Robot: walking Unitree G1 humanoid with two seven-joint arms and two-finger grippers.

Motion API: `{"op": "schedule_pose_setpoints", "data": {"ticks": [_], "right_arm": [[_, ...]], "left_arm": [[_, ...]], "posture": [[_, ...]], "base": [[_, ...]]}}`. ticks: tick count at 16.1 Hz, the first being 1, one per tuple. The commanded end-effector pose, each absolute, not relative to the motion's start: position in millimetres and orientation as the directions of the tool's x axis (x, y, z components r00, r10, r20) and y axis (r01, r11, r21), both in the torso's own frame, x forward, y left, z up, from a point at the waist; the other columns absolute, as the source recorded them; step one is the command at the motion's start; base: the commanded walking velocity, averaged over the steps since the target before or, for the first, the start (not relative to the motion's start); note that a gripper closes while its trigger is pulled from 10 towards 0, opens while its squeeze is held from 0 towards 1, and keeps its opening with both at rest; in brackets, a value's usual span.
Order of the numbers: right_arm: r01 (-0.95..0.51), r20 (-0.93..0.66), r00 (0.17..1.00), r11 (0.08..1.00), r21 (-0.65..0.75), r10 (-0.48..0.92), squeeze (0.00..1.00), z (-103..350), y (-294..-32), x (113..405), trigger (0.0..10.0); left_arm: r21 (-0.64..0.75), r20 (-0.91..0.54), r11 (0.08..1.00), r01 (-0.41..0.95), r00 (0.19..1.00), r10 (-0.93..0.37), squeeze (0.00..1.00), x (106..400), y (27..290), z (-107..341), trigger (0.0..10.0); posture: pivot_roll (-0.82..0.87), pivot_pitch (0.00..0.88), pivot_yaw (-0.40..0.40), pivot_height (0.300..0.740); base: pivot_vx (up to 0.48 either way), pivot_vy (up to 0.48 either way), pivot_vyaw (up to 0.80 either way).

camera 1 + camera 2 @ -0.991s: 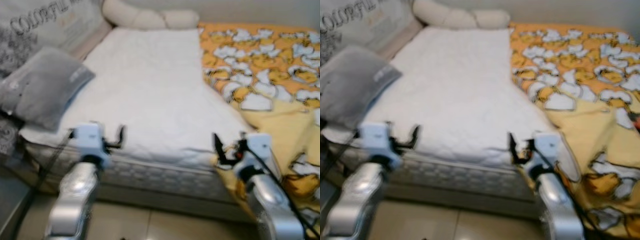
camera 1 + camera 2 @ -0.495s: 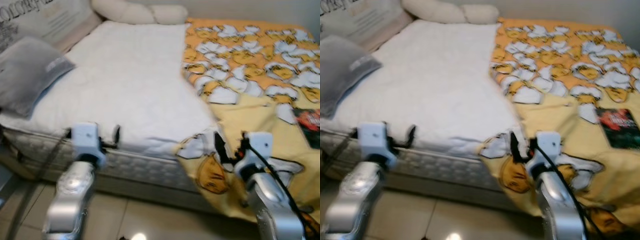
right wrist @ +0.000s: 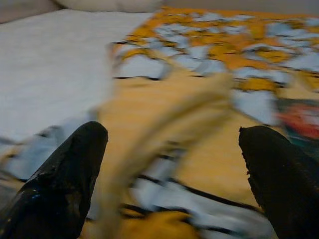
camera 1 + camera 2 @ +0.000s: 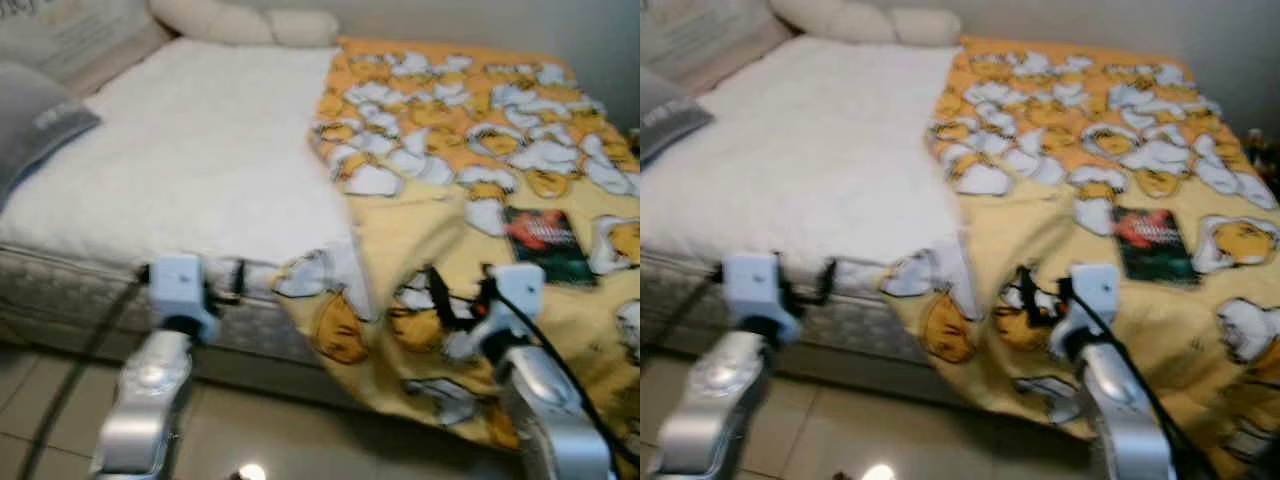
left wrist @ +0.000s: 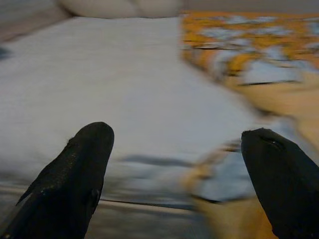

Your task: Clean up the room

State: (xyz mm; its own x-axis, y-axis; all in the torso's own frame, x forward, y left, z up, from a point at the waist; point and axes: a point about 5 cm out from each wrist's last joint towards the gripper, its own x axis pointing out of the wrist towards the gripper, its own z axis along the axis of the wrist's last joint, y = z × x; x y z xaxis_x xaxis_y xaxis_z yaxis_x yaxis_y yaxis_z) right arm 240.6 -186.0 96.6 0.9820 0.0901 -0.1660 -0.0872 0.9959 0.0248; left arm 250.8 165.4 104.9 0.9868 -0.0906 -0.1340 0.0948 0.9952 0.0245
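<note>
The bed carries a yellow-orange patterned blanket over its right half, its lower edge draped over the bed's near side, with a dark book lying on it. Left gripper and right gripper are both released, fingers spread wide, raised at the bed's near edge: left before the white mattress, right over the blanket.

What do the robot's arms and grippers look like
Both arms are shiny silver tubes ending in white boxy wrist blocks. The left gripper and right gripper each have two long black fingers with rounded tips. Black cables run along both arms.
</note>
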Motion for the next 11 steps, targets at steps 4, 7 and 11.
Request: {"op": "schedule_pose_setpoints", "data": {"ticks": [4, 7, 11], "right_arm": [[-0.083, -0.157, 0.984, 0.996, 0.028, 0.087, 1.0, 98.0, -185.4, 242.3, 10.0], [-0.078, -0.162, 0.983, 0.996, 0.032, 0.082, 1.0, 96.9, -186.9, 242.7, 10.0], [-0.07, -0.162, 0.984, 0.997, 0.041, 0.075, 1.0, 96.1, -185.7, 243.5, 10.0]], "left_arm": [[0.056, -0.116, 0.995, 0.084, 0.99, -0.077, 1.0, 252.4, 170.2, 110.0, 10.0], [0.069, -0.115, 0.994, 0.089, 0.99, -0.08, 1.0, 253.5, 169.7, 110.9, 10.0], [0.074, -0.115, 0.993, 0.093, 0.99, -0.084, 1.0, 254.5, 171.0, 111.9, 10.0]], "posture": [[-0.02, 0.0, 0.015, 0.74], [-0.02, 0.0, 0.015, 0.74], [-0.02, 0.0, 0.027, 0.74]], "base": [[0.0, -0.48, 0.22], [0.0, -0.48, 0.46], [0.0, -0.48, 0.47]]}}
